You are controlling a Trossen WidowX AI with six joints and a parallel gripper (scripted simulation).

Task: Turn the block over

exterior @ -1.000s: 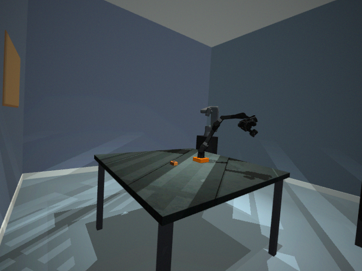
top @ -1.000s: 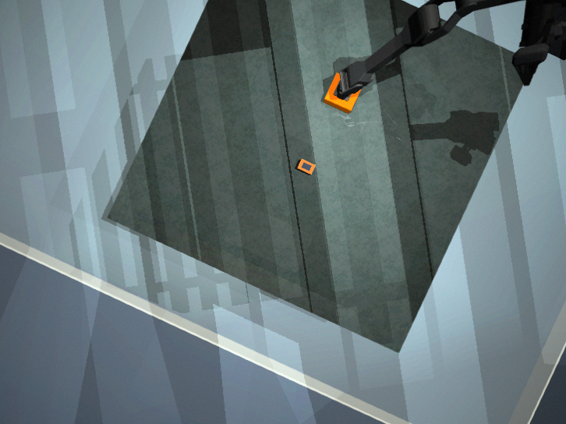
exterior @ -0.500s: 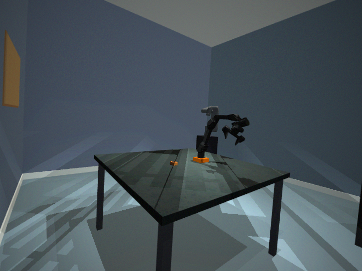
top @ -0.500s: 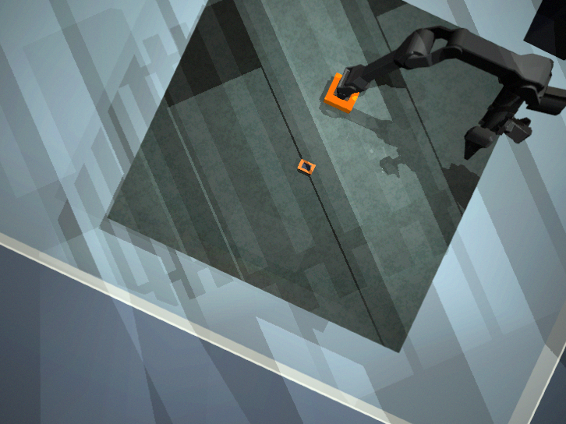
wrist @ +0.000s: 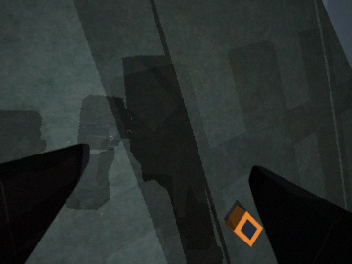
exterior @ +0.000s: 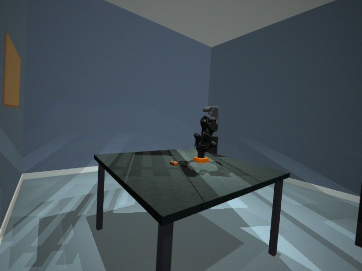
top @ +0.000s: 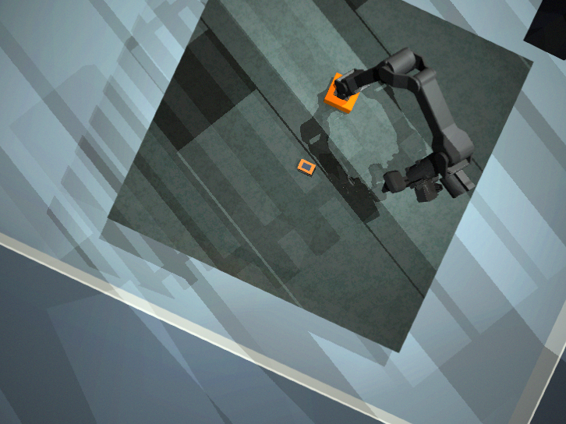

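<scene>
Block (top: pixel 306 167) (exterior: pixel 173 163) (wrist: pixel 248 229) seemingly apart from gripper (top: pixel 385 189) (exterior: pixel 195 145) (wrist: pixel 171 162).

An orange-brown panel (exterior: pixel 11 74) hangs on a blue-grey wall (exterior: pixel 14 14).

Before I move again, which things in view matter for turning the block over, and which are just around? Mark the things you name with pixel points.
Part of the job:
- small orange block (top: pixel 313 168) (exterior: pixel 173 163) (wrist: pixel 235 217), dark-marked side up
- dark table (top: pixel 264 263) (exterior: pixel 169 198) (wrist: pixel 44 44), where it must rest
- gripper (top: pixel 388 189) (wrist: pixel 171 162), open and empty

Just around:
- orange panel (exterior: pixel 11 74) on the wall

Orange base under the arm (top: pixel 348 107) (exterior: pixel 200 159): only the robot's mount.
</scene>
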